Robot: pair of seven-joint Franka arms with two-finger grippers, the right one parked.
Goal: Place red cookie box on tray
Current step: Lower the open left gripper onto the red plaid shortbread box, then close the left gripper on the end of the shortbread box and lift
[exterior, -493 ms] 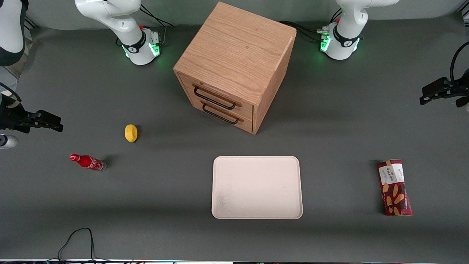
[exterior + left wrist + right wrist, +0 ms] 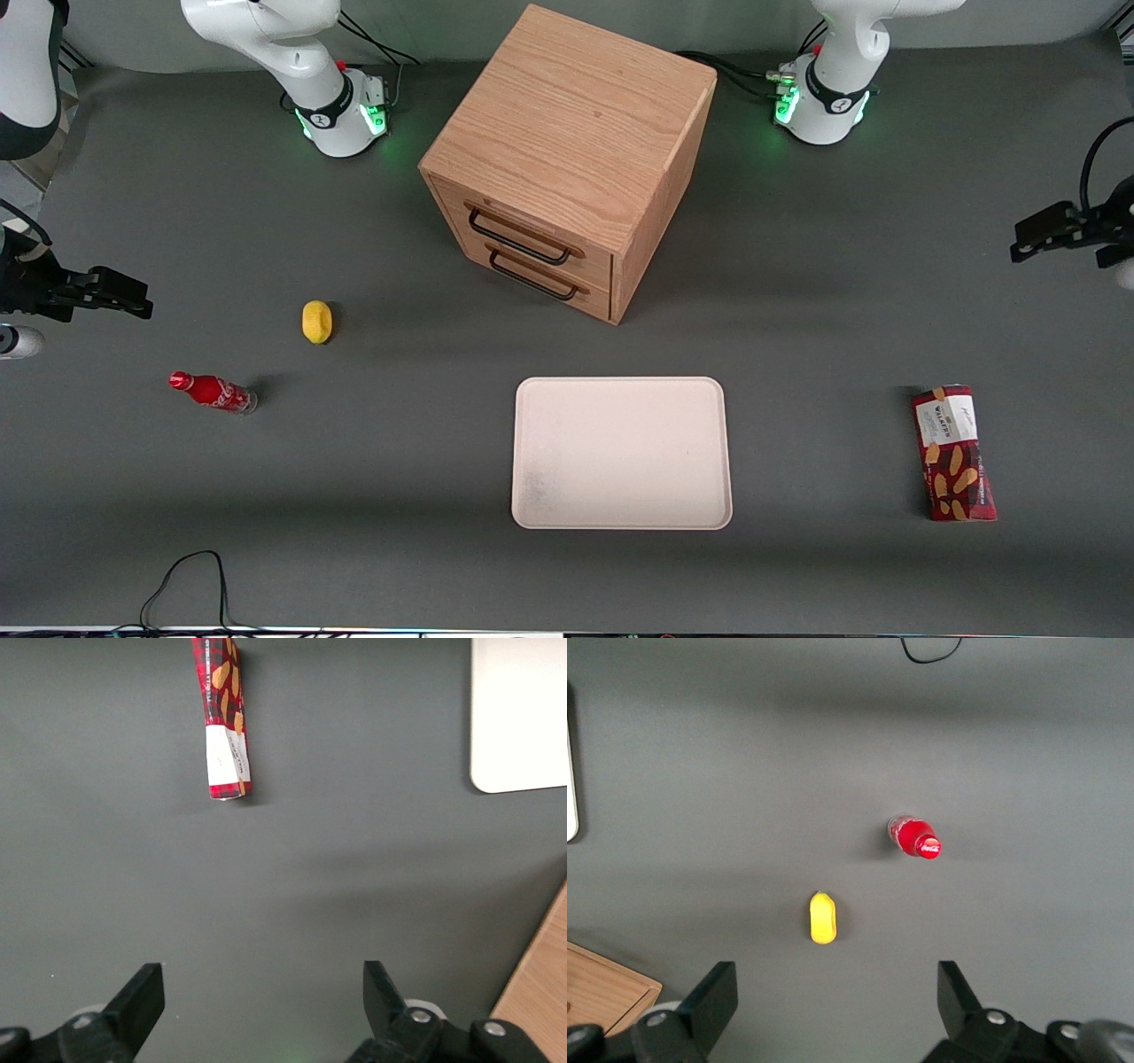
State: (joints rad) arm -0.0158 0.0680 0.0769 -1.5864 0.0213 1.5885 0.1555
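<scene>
2 fingers of the gripper (image 2: 259, 997) stand wide apart, holding nothing, at the front view's right edge. Red cookie box (image 2: 954, 453) lies flat at lower right, well apart from the tray (image 2: 622, 453).

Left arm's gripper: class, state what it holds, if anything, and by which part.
Nothing. The left arm's gripper hangs open and empty above bare table, apart from the long dark-red cookie box lying flat, nearer to the front camera than it.
</scene>
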